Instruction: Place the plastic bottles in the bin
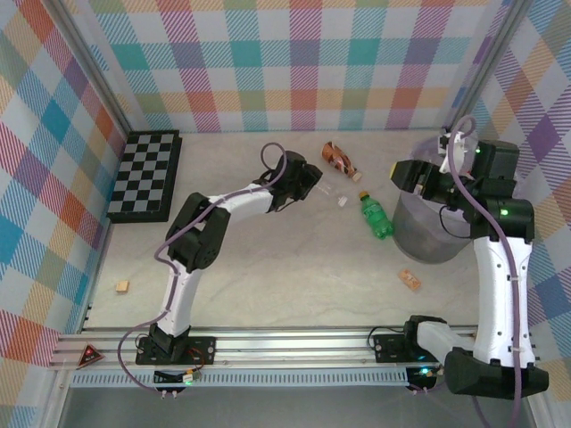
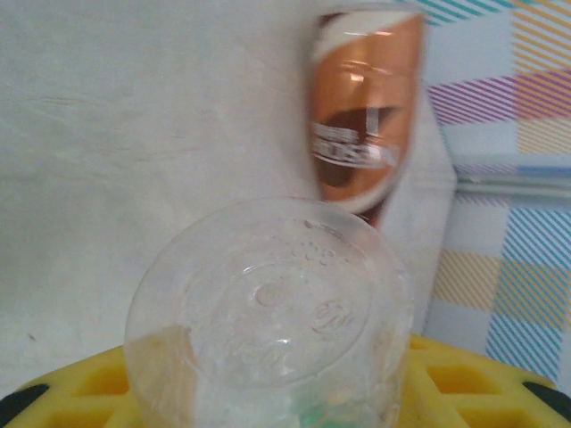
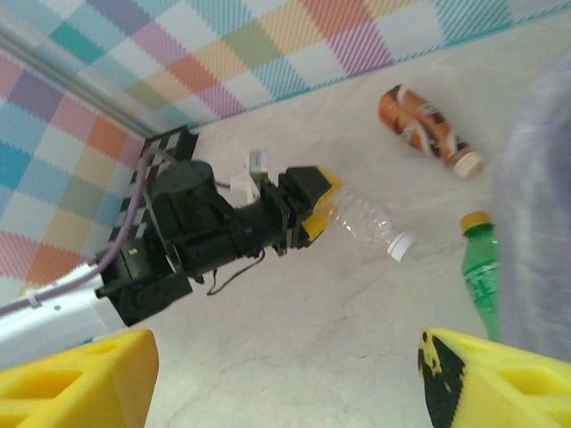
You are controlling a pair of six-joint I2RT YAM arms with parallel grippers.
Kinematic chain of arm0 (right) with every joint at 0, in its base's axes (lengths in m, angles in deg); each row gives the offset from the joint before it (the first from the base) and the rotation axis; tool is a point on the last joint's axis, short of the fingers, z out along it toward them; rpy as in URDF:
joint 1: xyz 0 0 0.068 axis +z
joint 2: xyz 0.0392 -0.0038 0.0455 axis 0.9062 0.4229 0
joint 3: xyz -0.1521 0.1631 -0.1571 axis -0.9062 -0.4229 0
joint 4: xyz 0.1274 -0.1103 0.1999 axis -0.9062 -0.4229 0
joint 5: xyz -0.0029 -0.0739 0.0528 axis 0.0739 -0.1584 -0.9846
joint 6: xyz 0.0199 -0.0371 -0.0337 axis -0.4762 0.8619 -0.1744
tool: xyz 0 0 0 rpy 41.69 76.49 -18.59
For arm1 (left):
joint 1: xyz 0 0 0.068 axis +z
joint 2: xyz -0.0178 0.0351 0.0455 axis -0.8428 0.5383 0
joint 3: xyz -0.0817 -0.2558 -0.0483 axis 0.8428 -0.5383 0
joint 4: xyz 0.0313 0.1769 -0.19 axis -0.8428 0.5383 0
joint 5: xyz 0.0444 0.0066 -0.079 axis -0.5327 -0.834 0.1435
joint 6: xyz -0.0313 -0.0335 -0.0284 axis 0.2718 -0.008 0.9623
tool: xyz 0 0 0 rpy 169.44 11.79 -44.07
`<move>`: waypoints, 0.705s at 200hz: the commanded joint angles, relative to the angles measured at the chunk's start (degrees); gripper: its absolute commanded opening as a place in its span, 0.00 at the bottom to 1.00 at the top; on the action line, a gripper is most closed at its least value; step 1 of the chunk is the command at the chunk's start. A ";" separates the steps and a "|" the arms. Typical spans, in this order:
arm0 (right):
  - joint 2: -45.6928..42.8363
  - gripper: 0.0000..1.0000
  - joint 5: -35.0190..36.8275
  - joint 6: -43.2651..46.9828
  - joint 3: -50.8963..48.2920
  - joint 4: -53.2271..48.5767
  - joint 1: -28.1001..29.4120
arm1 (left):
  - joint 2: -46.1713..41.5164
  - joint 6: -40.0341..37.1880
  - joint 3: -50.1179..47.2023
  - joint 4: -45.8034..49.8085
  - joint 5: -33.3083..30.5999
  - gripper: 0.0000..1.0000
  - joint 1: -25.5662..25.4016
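**Bin** (image 1: pixel 426 239): stands directly beneath the right gripper (image 1: pixel 417 175). It is well apart from the left gripper (image 3: pixel 318 207), on the side its fingertips point toward.

**Right gripper:** fingers spread wide with nothing between them, hanging over the bin's rim.

**Left gripper:** clamped on the clear bottle (image 3: pixel 361 223) at its base end. The bottle's body and white cap project forward past the fingertips, unsupported. Whether the bottle is lifted or lying on the table cannot be told.

**Green bottle** (image 1: pixel 376 217): lies on the table between the left gripper and the bin, close to the bin wall.

**Brown-wrapped bottle** (image 1: pixel 339 159): lies on the table off to the side of the held bottle, toward the back wall.

**Risks, as judged:**
- The hold is on the thin base alone, so the wall may buckle or the bottle may pivot and slip during the carry.
- The long overhang could sweep the green or brown-wrapped bottle and roll it out of reach.
- The right arm occupies the space over the bin, so the arms could collide there unless it gives way.
- A release short of the rim would bounce the bottle off the bin wall.
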 commanded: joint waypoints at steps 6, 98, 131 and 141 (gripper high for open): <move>3.35 0.77 -0.49 5.49 1.75 -1.10 6.71 | -10.44 -8.01 -3.97 -0.24 4.09 0.49 1.03; 19.34 0.79 -4.44 10.73 1.72 -0.10 24.38 | -37.15 -20.54 -23.44 9.72 30.97 0.46 8.70; 23.72 0.80 -9.70 8.32 -0.65 6.66 28.59 | -46.43 -24.15 -27.56 16.14 27.98 0.45 8.84; 24.98 0.81 -9.01 8.03 -0.80 7.96 29.60 | -47.87 -23.15 -28.45 15.40 28.60 0.45 8.85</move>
